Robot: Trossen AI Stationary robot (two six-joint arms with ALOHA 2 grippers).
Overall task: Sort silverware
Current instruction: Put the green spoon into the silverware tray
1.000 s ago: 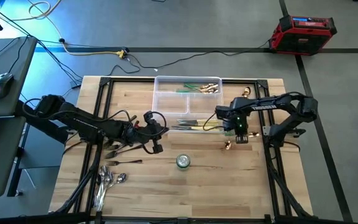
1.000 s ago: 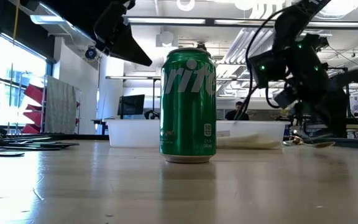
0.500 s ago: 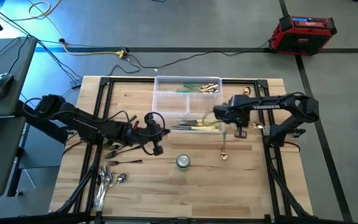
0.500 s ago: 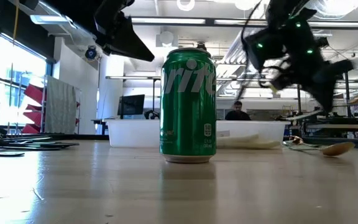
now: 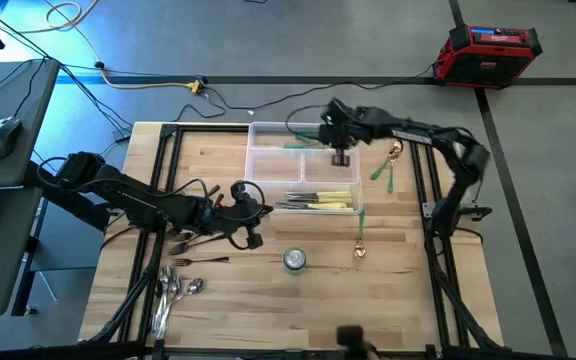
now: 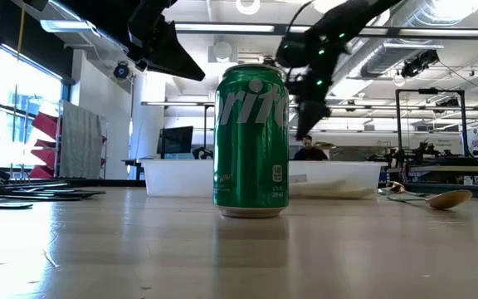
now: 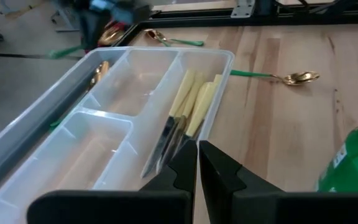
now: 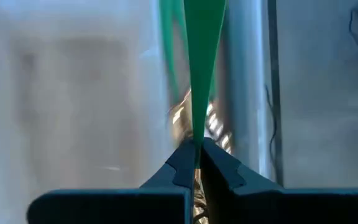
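The right tool point(image 5: 340, 157), upper centre of the high view over the tray point(image 5: 268, 160), pinches a green-handled piece point(image 8: 201, 68); the left tool point(image 5: 251, 238) is closed, empty.

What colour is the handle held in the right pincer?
Green; the handle in the right pincer shows best in the right wrist view.
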